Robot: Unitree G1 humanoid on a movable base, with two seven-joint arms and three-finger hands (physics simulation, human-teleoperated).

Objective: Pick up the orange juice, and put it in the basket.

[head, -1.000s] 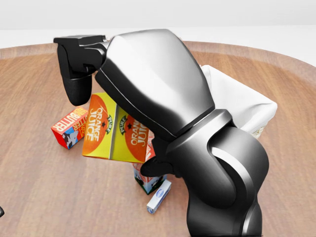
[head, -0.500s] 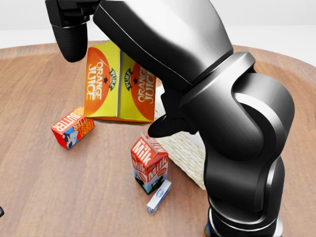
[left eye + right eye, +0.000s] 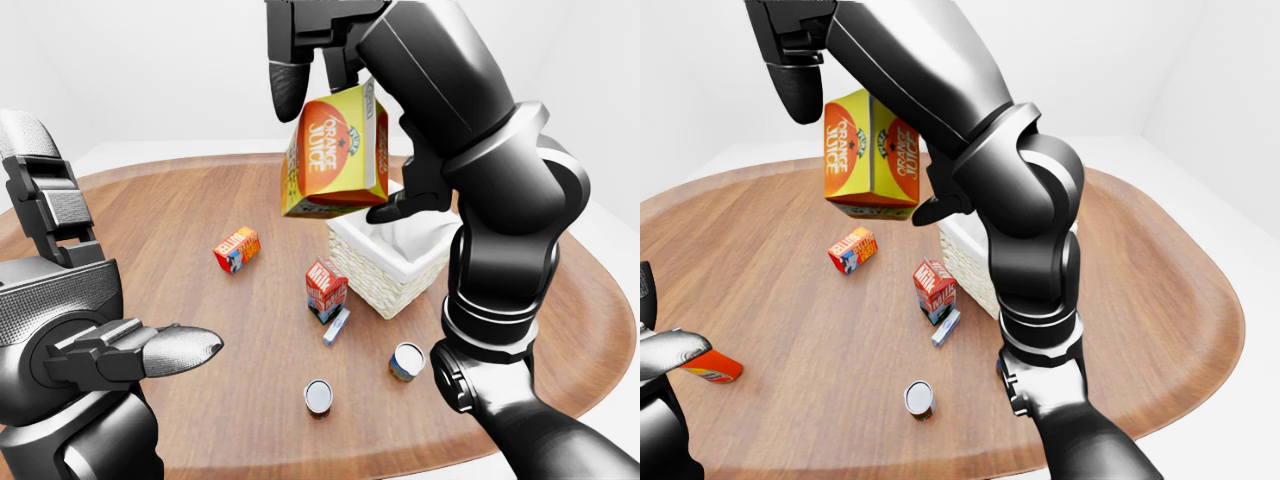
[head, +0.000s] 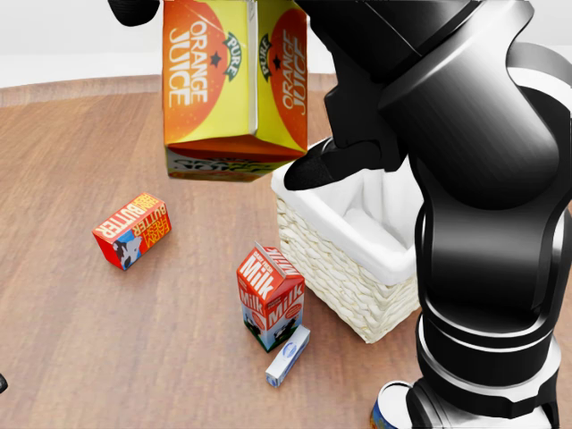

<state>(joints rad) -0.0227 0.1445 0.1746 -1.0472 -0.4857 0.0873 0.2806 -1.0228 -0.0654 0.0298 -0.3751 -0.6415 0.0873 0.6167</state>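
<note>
A rounded wooden bench [image 3: 180, 215] is carrying a wicker basket [image 3: 385, 285], a milk carton [image 3: 326, 289], a butter box [image 3: 237, 248], a small blue-and-white packet [image 3: 337, 326], two cans [image 3: 318, 396] and an orange packet [image 3: 712, 368].

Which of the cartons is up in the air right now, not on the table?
The orange juice carton, held by the right robot hand. The milk carton and butter box sit on the table.

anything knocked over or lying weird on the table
Yes. The butter box lies flat on its side on the wood, and a small blue-and-white pack lies flat beside the upright milk carton. The orange juice is tilted only because the right hand holds it aloft.
</note>
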